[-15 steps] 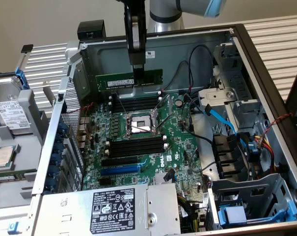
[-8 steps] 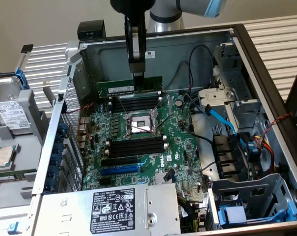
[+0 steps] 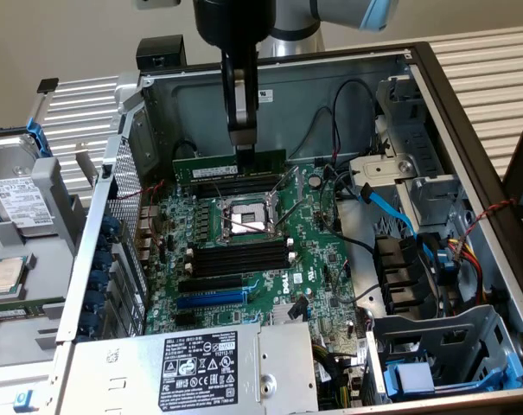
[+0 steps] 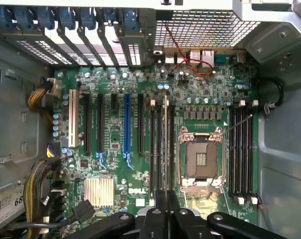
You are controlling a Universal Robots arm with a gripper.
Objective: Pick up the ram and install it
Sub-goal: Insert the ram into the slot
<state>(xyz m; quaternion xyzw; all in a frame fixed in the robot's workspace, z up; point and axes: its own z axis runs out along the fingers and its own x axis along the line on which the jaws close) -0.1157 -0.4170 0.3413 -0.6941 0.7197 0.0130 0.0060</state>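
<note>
Green ram (image 3: pixel 200 164), green motherboard (image 3: pixel 322 259), black memory slots (image 3: pixel 239 258), one blue expansion slot (image 3: pixel 211 298).

The arm (image 3: pixel 244 35) reaches straight down, its end effector (image 3: pixel 244 147) clamped narrowly on the ram (image 3: pixel 205 162).

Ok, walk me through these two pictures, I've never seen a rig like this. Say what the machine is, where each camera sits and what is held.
The machine is a robot arm ending in a gripper, reaching down into an open computer case. The exterior view comes from a camera standing off the arm; the wrist view comes from a camera on the arm's wrist, looking straight down at the green motherboard. The gripper is shut on the ram, a thin green stick, held on edge at the black memory slots beside the processor socket. Whether it is already seated, I cannot tell.
</note>
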